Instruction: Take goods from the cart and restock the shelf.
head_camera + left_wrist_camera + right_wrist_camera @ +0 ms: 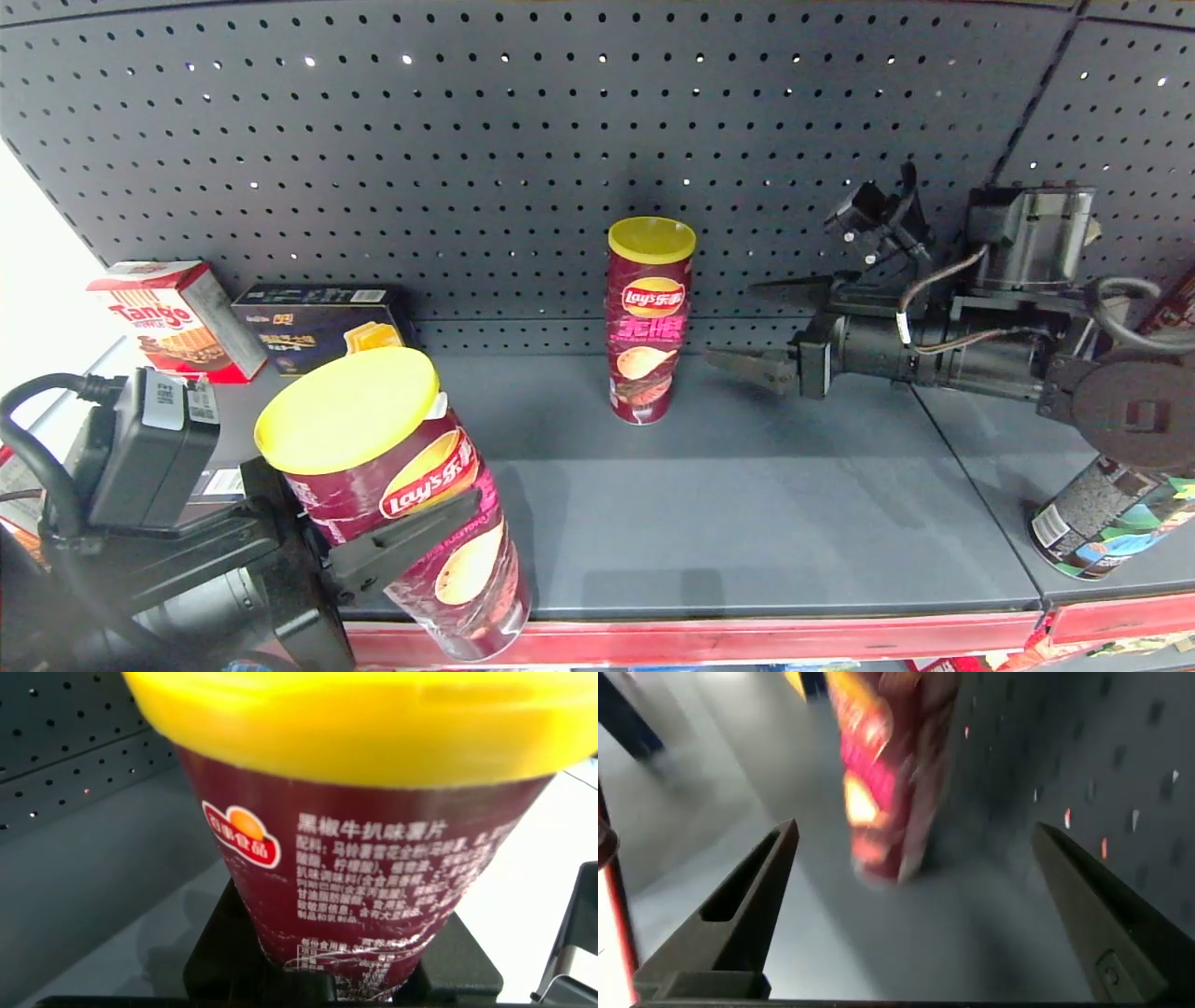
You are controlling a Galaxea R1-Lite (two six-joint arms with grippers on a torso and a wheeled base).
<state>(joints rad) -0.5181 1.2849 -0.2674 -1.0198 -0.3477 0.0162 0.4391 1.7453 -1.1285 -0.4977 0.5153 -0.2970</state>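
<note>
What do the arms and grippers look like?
Both are black. The right gripper has long tapered fingers, a brown cable with a white tag, a dark grey block behind. The left gripper bears a white-labelled box and thick cable at its wrist.

Print present, not transcribed.
Near chip can (401, 495): brand logo on front; rear has round orange emblem (241, 833) and white Chinese txt block (374, 882).
Far chip can (651, 322): same logo, pink chars below.
Red-white box (173, 317): red brand word.
Dark box (317, 322): white label, gold chars.
Tipped can (1102, 527): white label, illegible.
</note>
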